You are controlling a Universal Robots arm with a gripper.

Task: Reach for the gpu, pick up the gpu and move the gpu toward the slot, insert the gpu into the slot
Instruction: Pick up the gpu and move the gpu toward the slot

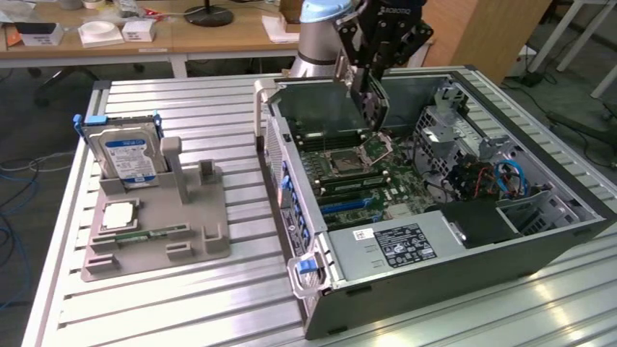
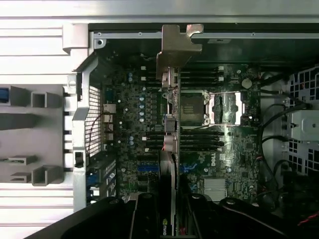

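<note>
While hand point(image 1: 373, 78) grips gpu point(image 2: 170, 107), motherboard point(image 1: 365, 182) lies below

gpu point(image 2: 169, 99) over motherboard point(image 2: 129, 109) in case point(image 1: 434, 260)

Tool point(image 1: 378, 72) hangs over the open computer case point(image 1: 289, 188) with the gpu point(image 1: 372, 108) clamped edge-on, and straight below it is open air down to the motherboard point(image 1: 376, 188). Tight spots: the case wall point(image 1: 313, 101) near the card's bracket point(image 2: 177, 45), the CPU socket point(image 1: 347, 160) just below the card, and off to the exterior view's right of the tool a metal drive cage point(image 1: 453, 134) plus a cable tangle point(image 1: 496, 177). Outside the case the bench point(image 1: 193, 101) is roomy, apart from the grey fixture point(image 1: 159, 217).
</note>
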